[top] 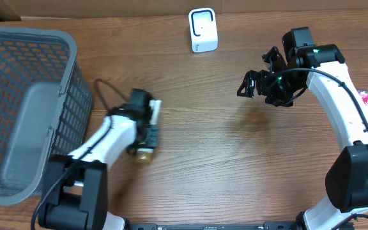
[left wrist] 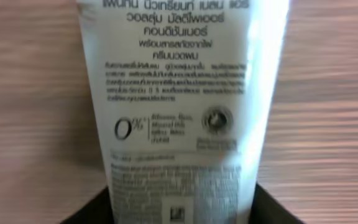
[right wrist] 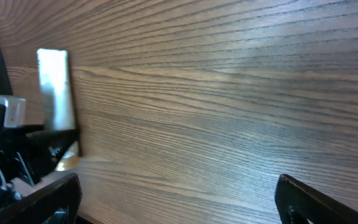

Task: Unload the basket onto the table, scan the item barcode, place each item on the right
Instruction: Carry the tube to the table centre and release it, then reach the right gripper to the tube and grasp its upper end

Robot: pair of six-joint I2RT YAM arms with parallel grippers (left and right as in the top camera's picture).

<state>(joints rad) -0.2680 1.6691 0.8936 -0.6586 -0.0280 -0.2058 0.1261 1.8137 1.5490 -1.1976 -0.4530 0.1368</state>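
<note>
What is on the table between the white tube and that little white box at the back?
Nothing: only bare wooden table between tube and box, seen in the overhead view.

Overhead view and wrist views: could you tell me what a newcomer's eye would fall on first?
The grey mesh basket fills the left side of the scene. Beside it the left gripper grips a white tube covered in print, on the wooden table. A small white scanner stands at the far edge; the right gripper hangs open at right.
</note>
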